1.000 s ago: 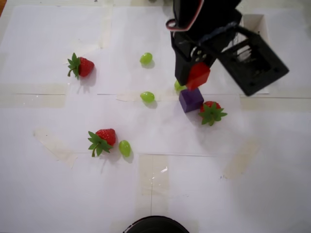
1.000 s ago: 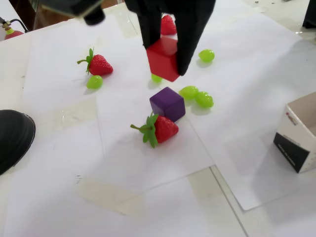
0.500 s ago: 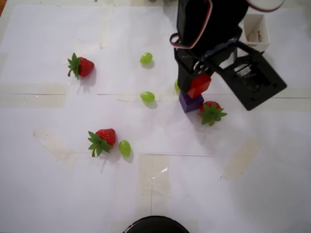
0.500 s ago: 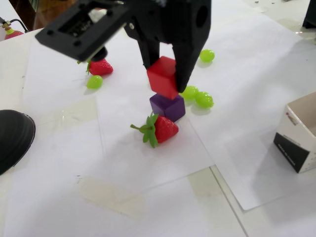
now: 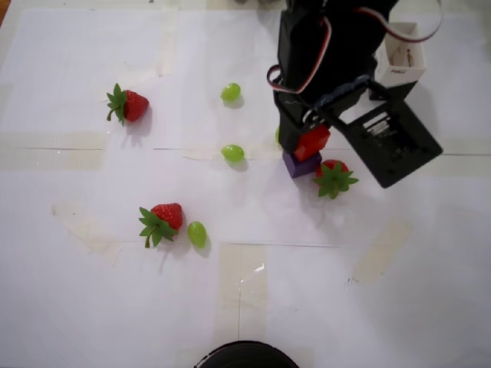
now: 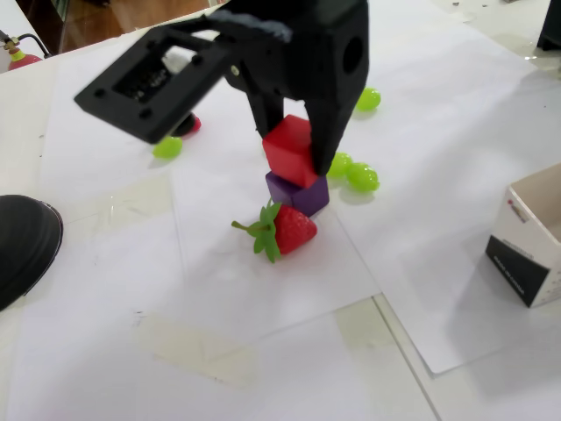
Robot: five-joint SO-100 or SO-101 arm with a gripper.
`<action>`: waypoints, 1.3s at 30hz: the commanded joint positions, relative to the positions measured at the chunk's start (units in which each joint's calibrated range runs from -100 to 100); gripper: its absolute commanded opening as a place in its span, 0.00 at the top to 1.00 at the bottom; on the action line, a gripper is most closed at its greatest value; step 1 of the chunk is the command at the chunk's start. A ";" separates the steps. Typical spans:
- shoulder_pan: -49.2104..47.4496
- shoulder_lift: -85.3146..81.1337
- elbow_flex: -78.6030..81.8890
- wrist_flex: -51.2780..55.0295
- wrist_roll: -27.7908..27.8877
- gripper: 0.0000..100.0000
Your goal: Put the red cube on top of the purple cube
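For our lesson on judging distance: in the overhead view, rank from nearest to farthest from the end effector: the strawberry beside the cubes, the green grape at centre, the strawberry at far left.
From the end effector:
1. Strawberry beside the cubes, lower right.
2. Centre green grape, left.
3. Far-left strawberry, upper left.

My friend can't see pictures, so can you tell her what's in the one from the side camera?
A black gripper holds a red cube against the top of a purple cube on a white paper-covered table. A strawberry lies just in front, green grapes sit behind, and a small open box is at the right.
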 commanded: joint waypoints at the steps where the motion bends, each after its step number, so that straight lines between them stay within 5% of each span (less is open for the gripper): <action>1: 0.61 -0.41 -5.24 -1.59 0.20 1.00; 7: 0.68 1.05 -5.33 -2.08 -0.29 0.98; 25: -0.50 2.25 -4.60 0.94 -2.59 0.63; 39: -2.04 -2.31 -4.60 4.46 -4.93 0.60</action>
